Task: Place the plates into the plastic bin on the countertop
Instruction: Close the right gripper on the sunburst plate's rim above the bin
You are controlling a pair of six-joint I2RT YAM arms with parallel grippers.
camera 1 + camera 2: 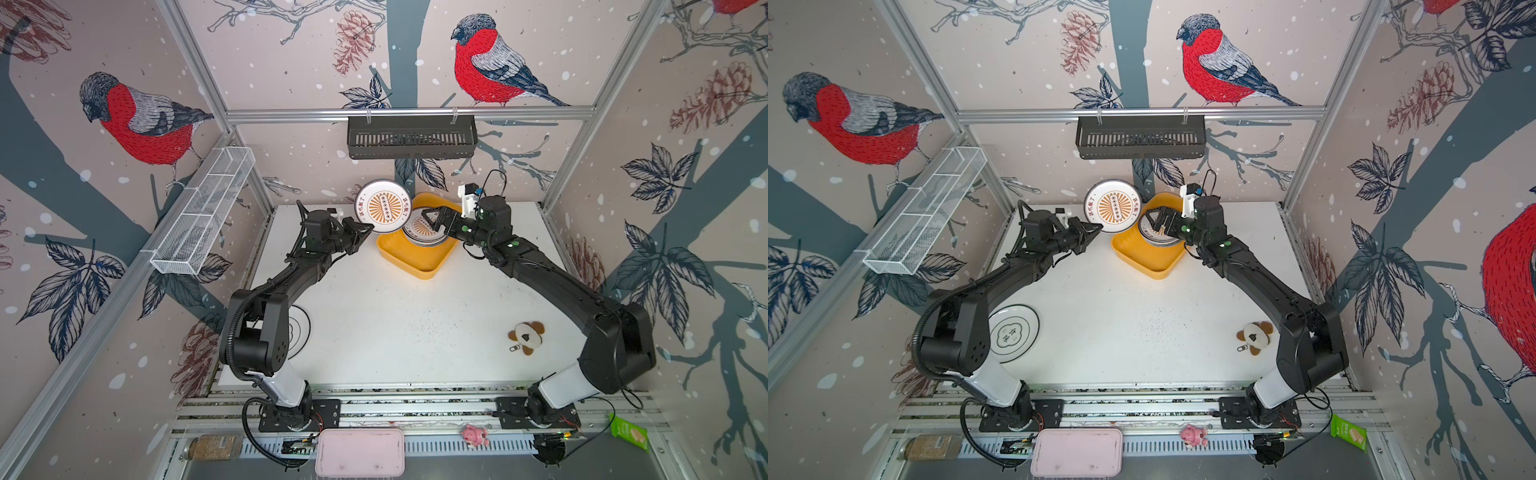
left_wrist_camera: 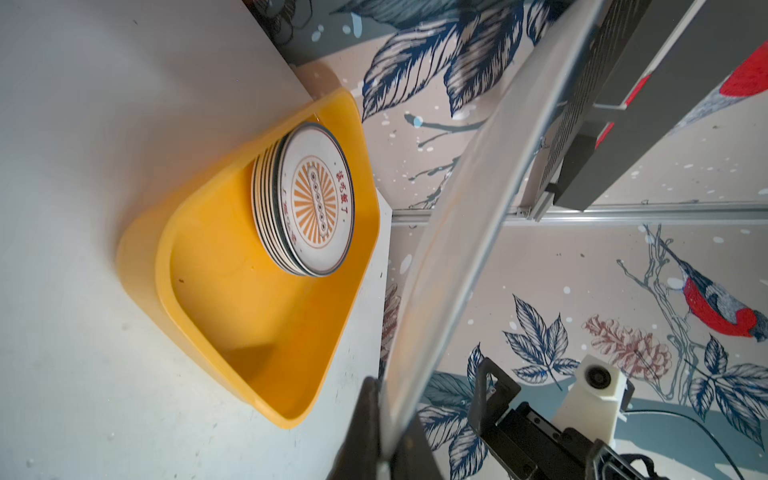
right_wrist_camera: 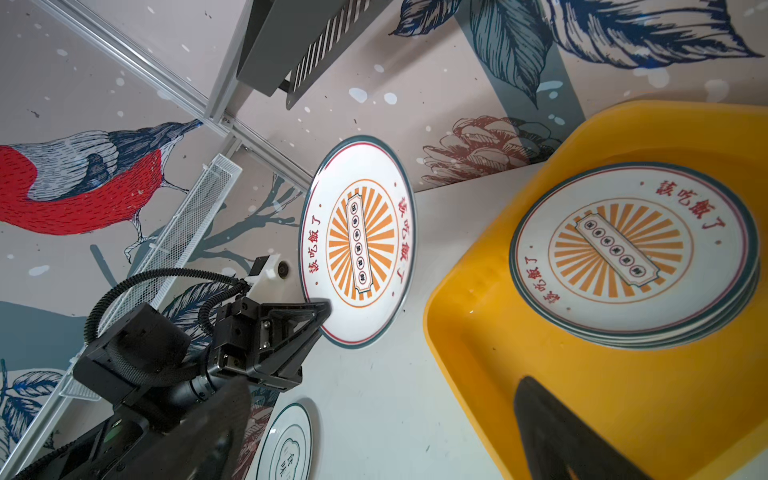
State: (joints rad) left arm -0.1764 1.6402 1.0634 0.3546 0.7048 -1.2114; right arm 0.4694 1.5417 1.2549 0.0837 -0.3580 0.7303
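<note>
A pink rectangular tray [image 1: 360, 452] lies at the near edge, in front of the two arm bases, with a jar [image 1: 216, 446] to its left and a small pink toy [image 1: 475, 435] to its right. Beyond them is the white speckled countertop [image 1: 395, 324]. At its far edge stands the yellow plastic bin [image 1: 419, 262], turned on a diagonal. A stack of plates [image 1: 424, 239] sits in the bin's far end, and the top plate shows an orange sunburst. The near end of the bin is bare. The left gripper [image 1: 368, 228] is clamped tight on the rim of one more sunburst plate [image 1: 382, 205]. It holds that plate up in the air just left of the bin, tilted, with its decorated face toward the overhead camera. The right gripper [image 1: 430, 222] hangs over the stack with its jaws spread wide and nothing between them. A plate with thin black rings [image 1: 1013, 332] lies flat on the countertop near the left side, partly hidden by the left arm's elbow. A small brown-and-white plush charm [image 1: 527, 337] lies on the right side of the countertop. A black slotted basket [image 1: 411, 137] hangs on the back rail and a white wire basket [image 1: 203, 212] hangs on the left rail.
</note>
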